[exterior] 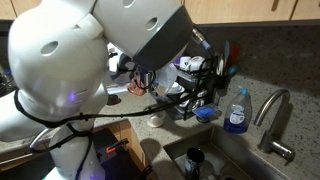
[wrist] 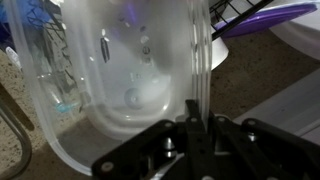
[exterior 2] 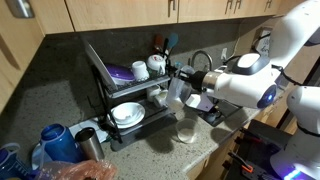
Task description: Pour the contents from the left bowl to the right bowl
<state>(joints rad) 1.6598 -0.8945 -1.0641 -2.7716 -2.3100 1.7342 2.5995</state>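
My gripper (wrist: 195, 120) is shut on the rim of the greyish, glass-like right bowl (wrist: 120, 60), one finger inside the wall and one outside. In an exterior view this bowl (exterior 2: 177, 97) hangs tipped steeply on its side from the gripper (exterior 2: 188, 80), in front of the dish rack. Directly below it, the pale cream left bowl (exterior 2: 187, 131) stands upright on the counter; it also shows as a pale bowl (exterior: 155, 120) beneath the arm. Through the clear wall a white rounded shape shows. I cannot see any contents.
A black dish rack (exterior 2: 130, 100) with white dishes and a purple plate (exterior 2: 120, 73) stands just behind the bowls. A sink (exterior: 210, 160), a faucet (exterior: 272, 110) and a blue soap bottle (exterior: 237, 110) lie to one side. A blue jug (exterior 2: 55, 143) stands near the counter's front.
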